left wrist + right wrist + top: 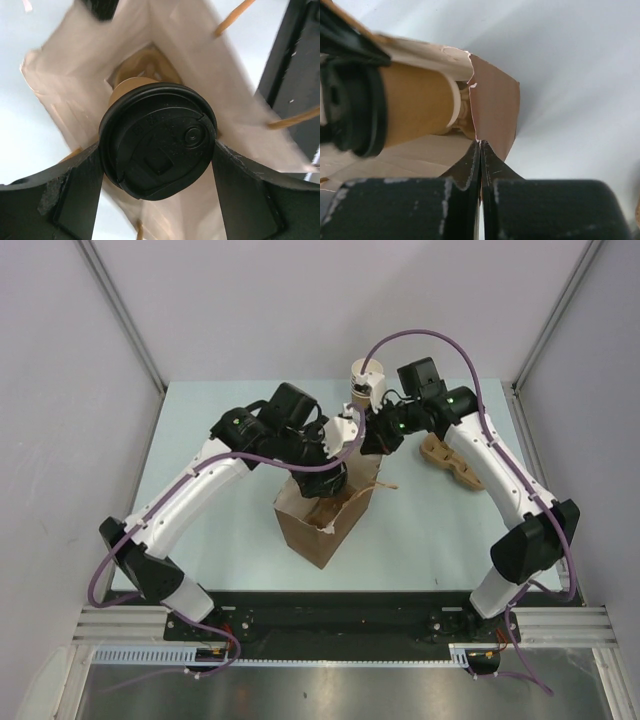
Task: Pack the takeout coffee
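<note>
The takeout coffee [159, 141], a tan paper cup under a round black lid, hangs in the mouth of an open brown paper bag [65, 85]. My left gripper [157, 149] is shut on it, one finger pressed to each side of the lid. In the right wrist view the cup [415, 102] lies just inside the bag's rim. My right gripper [480, 143] is shut on the thin edge of the bag wall [495, 107]. From above, the bag [308, 532] stands mid-table with the left gripper [327, 480] over it and the right gripper [372, 447] at its far edge.
A stack of lidless paper cups [362, 380] stands at the back of the table. A brown moulded-pulp tray [450, 462] lies under the right arm. A pale moulded shape [145, 62] shows at the bag's bottom. Twine handles [235, 17] stick out from the bag.
</note>
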`<state>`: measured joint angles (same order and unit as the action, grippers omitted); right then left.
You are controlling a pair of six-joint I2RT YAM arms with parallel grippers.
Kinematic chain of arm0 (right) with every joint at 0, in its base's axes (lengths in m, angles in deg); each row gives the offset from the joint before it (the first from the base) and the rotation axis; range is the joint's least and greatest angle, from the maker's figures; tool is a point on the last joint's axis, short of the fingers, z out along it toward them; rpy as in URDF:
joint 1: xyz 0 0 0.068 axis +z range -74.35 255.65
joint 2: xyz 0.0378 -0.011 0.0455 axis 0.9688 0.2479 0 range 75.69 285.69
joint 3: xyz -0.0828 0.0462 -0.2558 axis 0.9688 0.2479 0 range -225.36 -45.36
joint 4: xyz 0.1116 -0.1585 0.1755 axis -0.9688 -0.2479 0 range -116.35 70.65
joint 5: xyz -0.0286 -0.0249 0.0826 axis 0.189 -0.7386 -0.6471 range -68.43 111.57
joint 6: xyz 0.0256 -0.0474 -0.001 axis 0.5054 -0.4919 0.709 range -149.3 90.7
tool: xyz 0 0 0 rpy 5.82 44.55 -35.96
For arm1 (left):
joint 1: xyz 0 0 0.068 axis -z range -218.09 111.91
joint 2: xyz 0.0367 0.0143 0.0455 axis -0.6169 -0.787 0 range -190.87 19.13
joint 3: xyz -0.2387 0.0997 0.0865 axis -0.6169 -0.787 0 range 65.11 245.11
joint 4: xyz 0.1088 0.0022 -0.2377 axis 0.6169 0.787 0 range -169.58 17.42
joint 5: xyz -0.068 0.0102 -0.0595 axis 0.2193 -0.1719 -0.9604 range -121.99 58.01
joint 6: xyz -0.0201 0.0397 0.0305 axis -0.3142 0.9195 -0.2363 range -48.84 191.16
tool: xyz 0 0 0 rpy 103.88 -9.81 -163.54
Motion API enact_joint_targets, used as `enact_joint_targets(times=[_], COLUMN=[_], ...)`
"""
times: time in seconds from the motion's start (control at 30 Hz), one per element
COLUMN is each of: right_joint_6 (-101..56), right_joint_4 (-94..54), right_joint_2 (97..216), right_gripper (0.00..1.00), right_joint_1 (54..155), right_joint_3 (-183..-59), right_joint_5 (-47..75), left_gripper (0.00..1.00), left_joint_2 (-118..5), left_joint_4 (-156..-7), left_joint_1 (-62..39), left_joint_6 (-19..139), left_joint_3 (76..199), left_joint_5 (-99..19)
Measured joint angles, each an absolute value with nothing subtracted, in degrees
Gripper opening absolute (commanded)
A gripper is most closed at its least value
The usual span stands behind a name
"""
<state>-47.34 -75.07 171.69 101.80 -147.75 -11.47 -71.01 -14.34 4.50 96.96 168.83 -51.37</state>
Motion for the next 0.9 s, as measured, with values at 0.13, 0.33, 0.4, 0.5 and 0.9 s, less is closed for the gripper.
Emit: enact_joint_targets(times=[0.13, 0.33, 0.4, 0.5, 0.9], right_joint_6=[-46.9, -45.0, -43.9, -42.6, -44.3], right_joint_4=[-72.0, -65.9, -63.8, -61.3, -57.0], right_joint_2=[167.6, 159.1, 156.9, 155.7, 156.8], right_gripper=[0.0, 0.0, 0.0, 0.0, 0.0], right_joint_1=[102.5, 104.7, 105.5, 106.3, 107.6], right_joint_3=[-143.8, -136.0, -134.1, -133.1, -132.2], right_joint_5=[-11.6, -11.1, -10.5, -10.1, -11.9], left_gripper=[0.11, 0.11, 0.11, 0.11, 0.11], left_joint_2=[-67.2, -59.0, -56.8, -55.6, -58.2], left_joint_4=[-17.9, -24.0, -25.4, -27.3, -33.2], left_joint_1=[4.5, 5.9, 6.9, 8.1, 12.3], left_joint_6=[97.8, 100.1, 100.8, 101.4, 101.6], left_joint_3=[161.8, 151.2, 148.4, 145.8, 143.4], left_joint_5=[-48.5, -45.4, -44.5, -44.1, -43.7])
